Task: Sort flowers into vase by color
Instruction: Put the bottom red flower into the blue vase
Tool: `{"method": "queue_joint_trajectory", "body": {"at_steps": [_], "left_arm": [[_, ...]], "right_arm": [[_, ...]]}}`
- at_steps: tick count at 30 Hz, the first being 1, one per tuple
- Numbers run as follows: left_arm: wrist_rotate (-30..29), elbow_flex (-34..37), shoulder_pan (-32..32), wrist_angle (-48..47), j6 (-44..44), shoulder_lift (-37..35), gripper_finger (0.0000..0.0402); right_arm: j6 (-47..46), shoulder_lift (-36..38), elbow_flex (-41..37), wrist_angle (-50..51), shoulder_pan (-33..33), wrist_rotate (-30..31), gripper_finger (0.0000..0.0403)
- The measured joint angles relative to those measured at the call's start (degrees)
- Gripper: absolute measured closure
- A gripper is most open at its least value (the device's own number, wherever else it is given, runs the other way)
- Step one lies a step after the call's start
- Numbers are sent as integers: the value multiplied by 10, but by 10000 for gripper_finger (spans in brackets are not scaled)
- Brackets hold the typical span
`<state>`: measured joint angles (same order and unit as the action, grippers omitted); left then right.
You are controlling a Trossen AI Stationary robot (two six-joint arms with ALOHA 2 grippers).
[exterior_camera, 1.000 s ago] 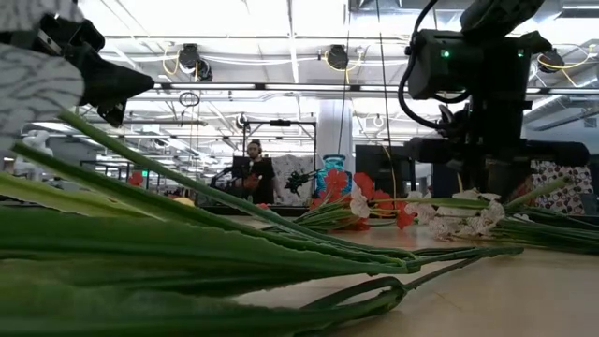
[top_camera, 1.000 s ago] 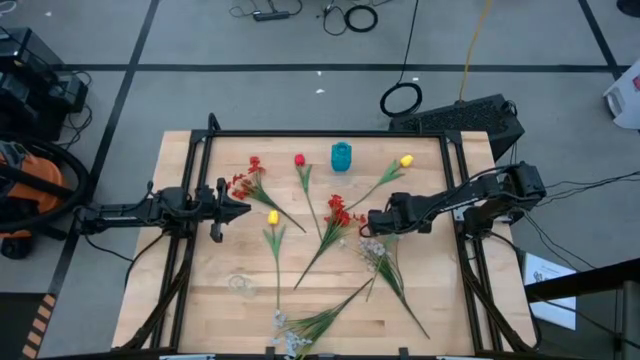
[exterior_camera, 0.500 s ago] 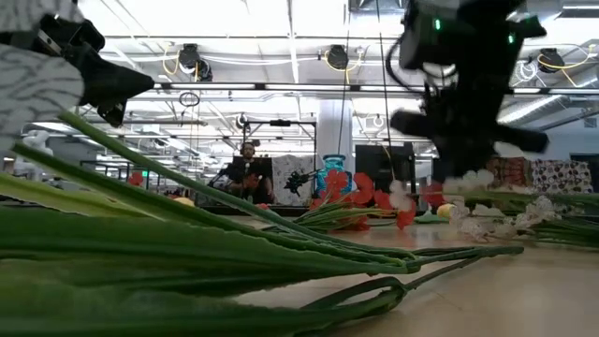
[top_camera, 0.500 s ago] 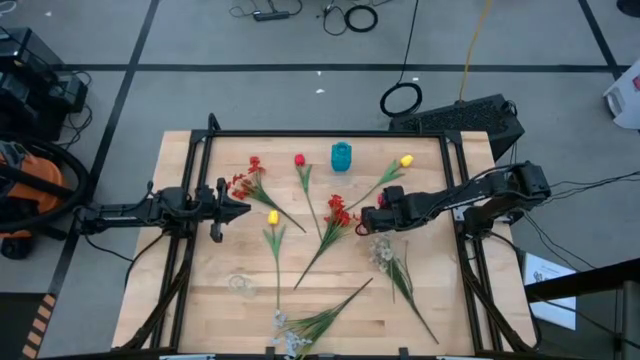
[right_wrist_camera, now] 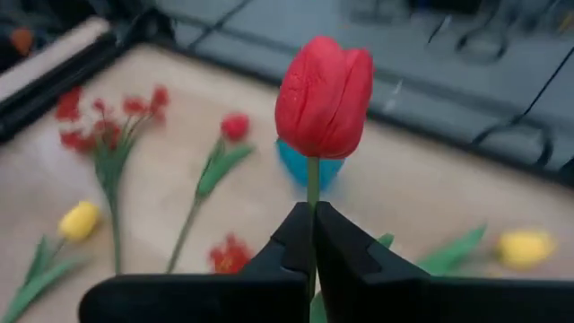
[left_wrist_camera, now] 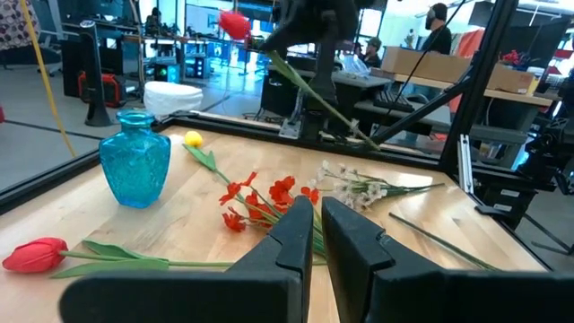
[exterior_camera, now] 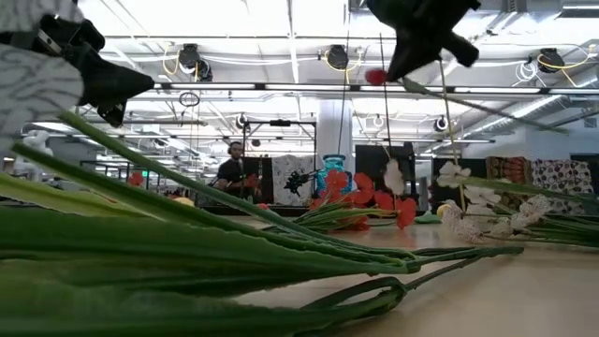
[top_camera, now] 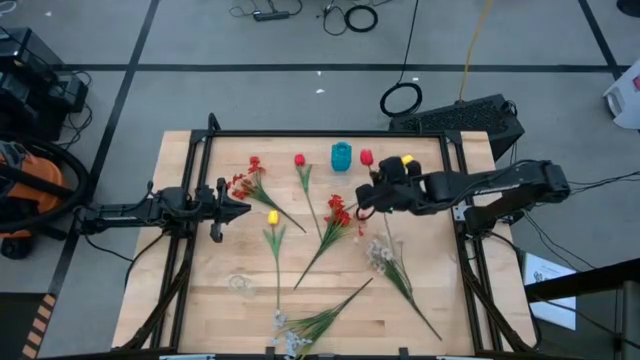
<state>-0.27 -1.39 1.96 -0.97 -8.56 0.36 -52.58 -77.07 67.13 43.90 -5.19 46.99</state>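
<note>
Up in the air near the back of the surface [top_camera: 420,290], a red bud flower [right_wrist_camera: 324,97] is held by its thin stem. The right gripper [right_wrist_camera: 311,226] is pinched tight on that stem, just below the bud. The flower hangs close to the blue vase [top_camera: 342,156], a little to one side of it. It is not in the vase yet.

The blue vase looks empty, so I think the sorting has only just begun. This red flower may be the first one to go in.

Lots of flowers still lie flat on the surface: another red bud [top_camera: 299,160], red berry sprays [top_camera: 340,212], two yellow buds [top_camera: 272,217] and white sprays [top_camera: 378,251].

The left gripper [top_camera: 238,209] waits low at the left side, holding nothing; its fingers are nearly together.
</note>
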Motion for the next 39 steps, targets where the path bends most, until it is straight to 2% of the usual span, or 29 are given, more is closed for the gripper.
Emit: {"method": "queue_joint_trajectory", "body": {"at_steps": [3, 7, 10, 17, 23, 26, 31, 34, 36, 39], "left_arm": [[0, 0, 0, 0, 0, 0, 367], [0, 0, 0, 0, 0, 0, 367], [0, 0, 0, 0, 0, 0, 367], [0, 0, 0, 0, 0, 0, 367], [0, 0, 0, 0, 0, 0, 367], [0, 0, 0, 0, 0, 0, 367], [0, 0, 0, 0, 0, 0, 367], [0, 0, 0, 0, 0, 0, 367], [0, 0, 0, 0, 0, 0, 367], [0, 0, 0, 0, 0, 0, 367]], "right_arm": [[84, 1, 0, -45, 8, 44, 403], [177, -14, 0, -108, 44, 32, 403], [221, -33, -1, -146, 86, -21, 403], [378, -58, -1, -352, 157, -158, 403], [440, -61, -9, -463, 212, -266, 402], [460, -61, -61, -574, 228, -301, 402], [484, -68, -189, -896, 264, -378, 402], [488, -70, -243, -1048, 284, -416, 402], [507, -69, -254, -1107, 293, -430, 402], [525, -69, -253, -1131, 316, -451, 402]]}}
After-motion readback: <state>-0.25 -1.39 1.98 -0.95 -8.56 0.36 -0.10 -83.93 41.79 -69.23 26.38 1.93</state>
